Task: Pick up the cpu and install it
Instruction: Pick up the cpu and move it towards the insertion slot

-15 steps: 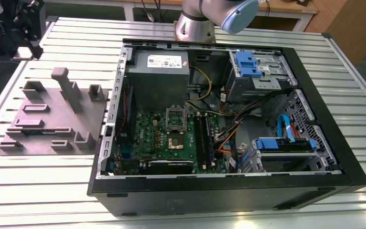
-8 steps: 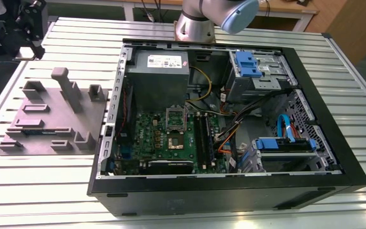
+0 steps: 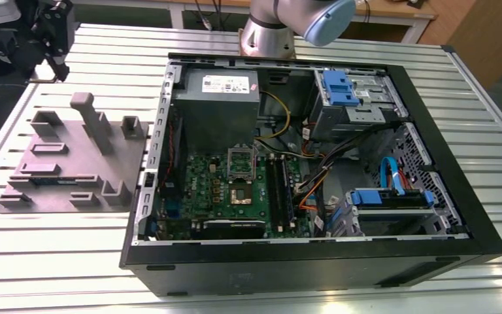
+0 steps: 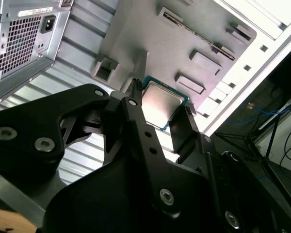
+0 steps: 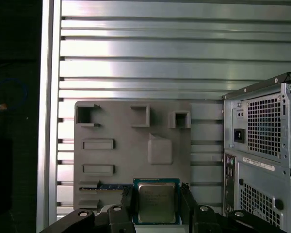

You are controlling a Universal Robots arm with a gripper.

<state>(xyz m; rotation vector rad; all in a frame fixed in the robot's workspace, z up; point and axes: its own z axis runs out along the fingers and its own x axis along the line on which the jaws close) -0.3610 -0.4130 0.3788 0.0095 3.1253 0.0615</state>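
Fixture tray [image 3: 68, 163] lying on table [image 3: 59, 261], at exterior view's left of computer case [image 3: 277, 271]; motherboard [image 3: 233, 190] lying in case, power supply [image 3: 217, 101] sitting behind it; cpu [image 5: 156, 203] sitting clamped in gripper [image 5: 156, 194].

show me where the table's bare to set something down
Bare table slats lie below the grey tray in the exterior view, and on the exterior view's right of the computer case. Crowded: inside the case and among the tray's holders.

**Bright overhead light, hard glare on metal**

Light falls from above. The ribbed table [image 5: 136, 48] flares white in bands in the first wrist view. The cpu [image 4: 160, 104] lid shows a pale sheen. The computer case [image 3: 321, 265] interior lies in shade.
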